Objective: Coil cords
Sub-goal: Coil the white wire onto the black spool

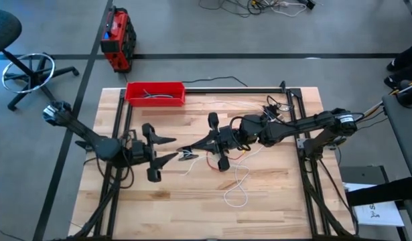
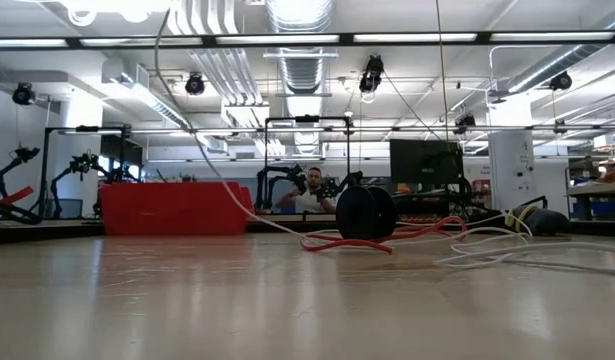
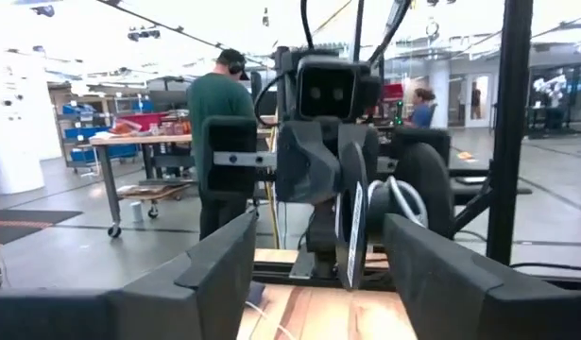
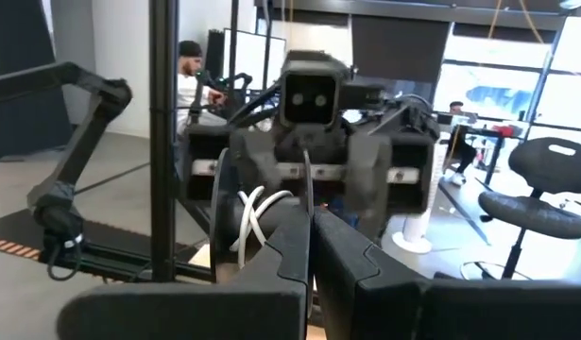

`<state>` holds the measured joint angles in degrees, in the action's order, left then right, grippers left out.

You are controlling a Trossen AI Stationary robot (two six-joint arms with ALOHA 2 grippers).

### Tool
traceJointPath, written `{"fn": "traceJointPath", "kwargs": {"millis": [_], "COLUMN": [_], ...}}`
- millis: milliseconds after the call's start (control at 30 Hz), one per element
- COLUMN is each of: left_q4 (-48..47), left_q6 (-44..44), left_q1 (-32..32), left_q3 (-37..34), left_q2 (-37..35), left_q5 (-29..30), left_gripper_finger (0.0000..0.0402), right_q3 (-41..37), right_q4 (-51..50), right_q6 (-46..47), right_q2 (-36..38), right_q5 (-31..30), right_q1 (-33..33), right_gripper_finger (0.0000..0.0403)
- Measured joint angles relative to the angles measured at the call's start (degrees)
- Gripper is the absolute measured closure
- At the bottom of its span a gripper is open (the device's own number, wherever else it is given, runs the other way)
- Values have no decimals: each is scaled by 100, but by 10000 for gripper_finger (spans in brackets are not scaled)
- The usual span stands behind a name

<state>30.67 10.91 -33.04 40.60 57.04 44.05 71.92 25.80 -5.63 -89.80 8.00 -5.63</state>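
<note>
Cords first: where do they lie, next to the grippers?

— Two thin, floppy cords on a pale wooden table [image 1: 165, 201]. The red cord [image 1: 222, 161] curls directly under the right gripper [image 1: 185, 150], back towards its wrist. The white cord [image 1: 237, 194] is longer. It trails away behind that gripper and ends in a loose loop well off to its side. In the low view a round black disc [image 2: 365, 212] stands on edge among the red strands, and one white strand rises off the table.

And the grippers themselves?

— They face each other tip to tip, close together. The right gripper's fingers are pressed together, and I cannot tell whether anything is pinched between them. The left gripper [image 1: 171, 148] has its fingers spread wide and holds nothing.

How would the cords handle?

— My guess is light and limp, with no stiffness. They would sag and slide, and a coil would spring loose unless it were pinned. The disc looks like the firm part, so I would grip there, or pinch the cord just beside it.

Any snags?

— The red and white strands cross under the right gripper, so pulling one may drag the other.
</note>
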Motion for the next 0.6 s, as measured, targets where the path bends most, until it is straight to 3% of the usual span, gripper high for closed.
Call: {"fn": "traceJointPath", "kwargs": {"millis": [133,500,600], "left_q4": [14,-26,-31], "left_q6": [-160,-158,-191], "left_q1": [174,202,202], "left_q3": [-4,-4,-4], "left_q2": [181,24,61], "left_q5": [-393,-434,-442], "left_gripper_finger": [231,386,394], "right_q3": [2,0,0], "right_q4": [3,-61,-70], "right_q6": [9,92,125], "right_q2": [0,0,0], "right_q5": [-54,-73,-72], "right_q1": [0,4,2], "right_gripper_finger": [403,403,403]}}
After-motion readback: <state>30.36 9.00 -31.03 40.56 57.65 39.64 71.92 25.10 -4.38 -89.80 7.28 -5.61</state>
